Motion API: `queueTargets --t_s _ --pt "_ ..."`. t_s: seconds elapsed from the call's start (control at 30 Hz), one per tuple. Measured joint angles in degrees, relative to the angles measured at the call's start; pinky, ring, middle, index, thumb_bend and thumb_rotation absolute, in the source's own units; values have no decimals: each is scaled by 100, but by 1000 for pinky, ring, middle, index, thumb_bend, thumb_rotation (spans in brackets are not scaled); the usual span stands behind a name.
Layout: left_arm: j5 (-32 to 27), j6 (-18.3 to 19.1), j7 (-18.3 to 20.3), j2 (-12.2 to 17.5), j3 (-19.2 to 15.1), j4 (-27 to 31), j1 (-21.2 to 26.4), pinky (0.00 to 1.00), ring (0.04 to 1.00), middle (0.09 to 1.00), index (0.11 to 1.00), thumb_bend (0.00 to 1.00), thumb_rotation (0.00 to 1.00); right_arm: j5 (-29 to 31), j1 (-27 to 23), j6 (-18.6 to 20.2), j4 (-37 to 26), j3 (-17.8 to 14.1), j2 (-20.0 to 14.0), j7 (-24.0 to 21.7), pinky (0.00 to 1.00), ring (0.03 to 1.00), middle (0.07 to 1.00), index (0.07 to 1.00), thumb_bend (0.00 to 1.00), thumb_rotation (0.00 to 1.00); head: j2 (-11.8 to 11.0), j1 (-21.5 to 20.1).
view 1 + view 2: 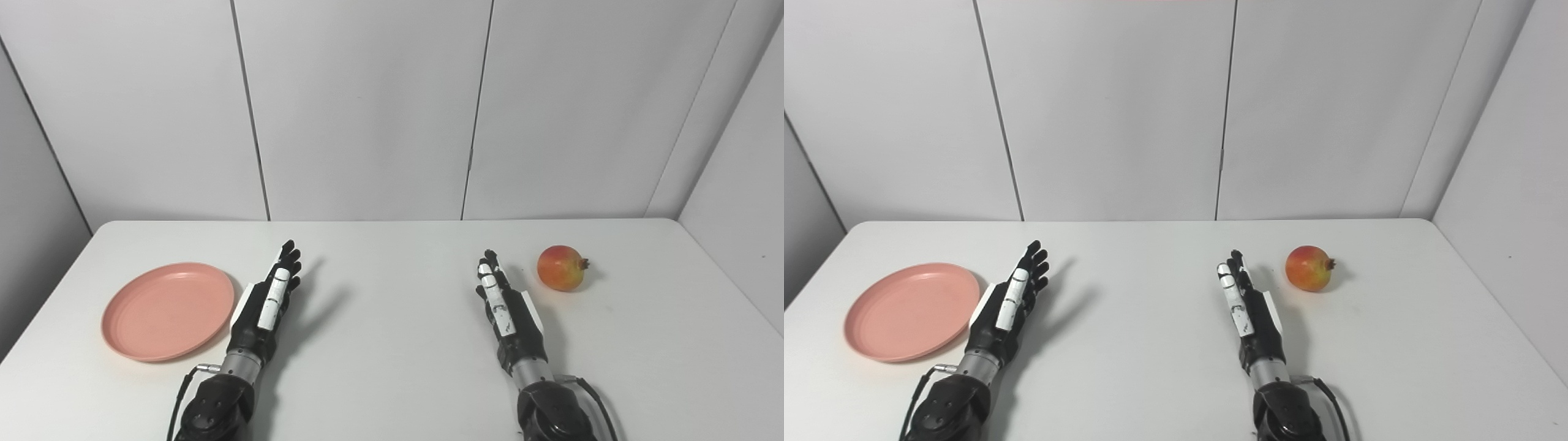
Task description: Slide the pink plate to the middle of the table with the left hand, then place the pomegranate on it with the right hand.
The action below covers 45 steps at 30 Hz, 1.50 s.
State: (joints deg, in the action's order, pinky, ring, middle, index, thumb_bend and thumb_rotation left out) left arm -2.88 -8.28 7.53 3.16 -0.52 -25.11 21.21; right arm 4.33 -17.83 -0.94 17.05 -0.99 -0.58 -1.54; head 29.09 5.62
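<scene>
The pink plate (pixel 166 310) lies empty on the left part of the white table (pixel 392 343). My left hand (pixel 269 300) rests just right of the plate's rim, fingers stretched out and open, holding nothing. The red-yellow pomegranate (pixel 561 267) sits on the table at the right. My right hand (pixel 505 303) lies a little left of and nearer than the pomegranate, apart from it, fingers straight and open, empty. The same scene shows in the right eye view: plate (pixel 911 310), pomegranate (pixel 1308 268), left hand (pixel 1010 303), right hand (pixel 1244 306).
White wall panels (pixel 367 110) stand behind the table's far edge. The table's right edge runs close to a side wall (pixel 747 171). Cables (pixel 591 392) trail from both wrists near the front edge.
</scene>
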Motion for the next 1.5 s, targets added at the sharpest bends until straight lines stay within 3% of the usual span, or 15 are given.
queueTargets --t_s 0.1,0.37,0.57,0.73,0.83,1.03,1.5 --pt "165 -77 -158 -89 40 -105 67 979 1000 1000 1000 638 1000 163 26 -27 2 -55 -98 -184 1000 987 1000 1000 531 904 -324 824" --pt "499 -402 -512 -384 235 -521 290 988 1000 1000 1000 607 1000 494 -58 -366 294 -280 -363 -491 1000 993 999 1000 524 876 -597 1247" --pt "802 -465 -847 -413 303 -687 381 929 971 999 993 642 1000 489 -43 -541 296 -298 -409 -529 1000 996 1000 1000 462 895 -650 1310" --pt "938 -458 -995 -420 307 -686 383 949 975 996 985 630 1000 516 -13 -542 239 -310 -380 -528 1000 1000 1000 1000 429 886 -694 1239" --pt "773 -461 -903 -423 274 -667 375 996 998 1000 999 605 1000 511 -4 -542 224 -297 -377 -529 1000 1000 1000 1000 428 918 -703 1178" --pt "419 -486 -537 -408 255 -676 377 1000 1000 1000 1000 613 1000 431 -1 -542 216 -236 -378 -536 1000 1000 1000 1000 464 908 -677 1108" --pt "292 -489 -518 -415 165 -565 336 995 1000 1000 1000 638 1000 336 -35 -543 260 -243 -337 -510 1000 1000 1000 1000 485 905 -650 1134"
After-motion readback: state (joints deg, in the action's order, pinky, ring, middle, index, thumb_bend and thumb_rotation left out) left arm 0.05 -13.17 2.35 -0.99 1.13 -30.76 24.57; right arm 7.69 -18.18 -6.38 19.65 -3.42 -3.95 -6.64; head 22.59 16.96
